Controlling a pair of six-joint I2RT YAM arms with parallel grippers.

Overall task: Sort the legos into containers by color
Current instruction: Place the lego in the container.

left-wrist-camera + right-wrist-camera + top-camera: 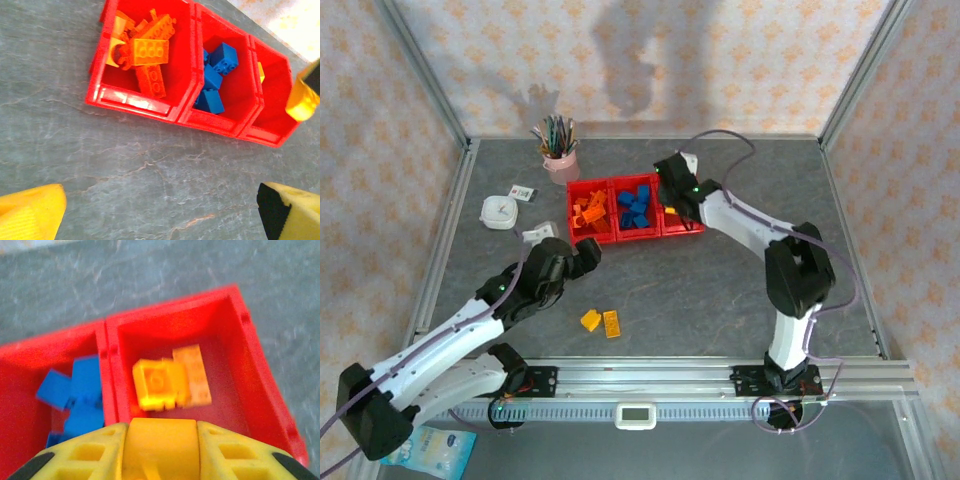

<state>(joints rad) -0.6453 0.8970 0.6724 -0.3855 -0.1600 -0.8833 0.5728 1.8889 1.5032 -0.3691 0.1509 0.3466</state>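
Right claw (pixel 162 437): jaws drawn narrow on what we take for a small yellow plastic brick (pixel 162 457), poised above the right-hand bin of the three joined red rectangular plastic containers (pixel 616 239), where two yellow bricks (pixel 155 385) lie. Left claw (pixel 588 252) stands wide and empty, near the containers' front. We judge the sort nearly done: orange legos (pixel 150 52) in the left bin, blue legos (pixel 215 75) in the middle, two yellowish bricks (pixel 611 323) loose on the grey table (pixel 720 290).

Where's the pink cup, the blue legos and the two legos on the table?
pink cup (pixel 560 168), top view, front wall.
blue legos (pixel 212 79), left wrist view, a middle brick.
two legos on the table (pixel 611 323), top view, right brick.
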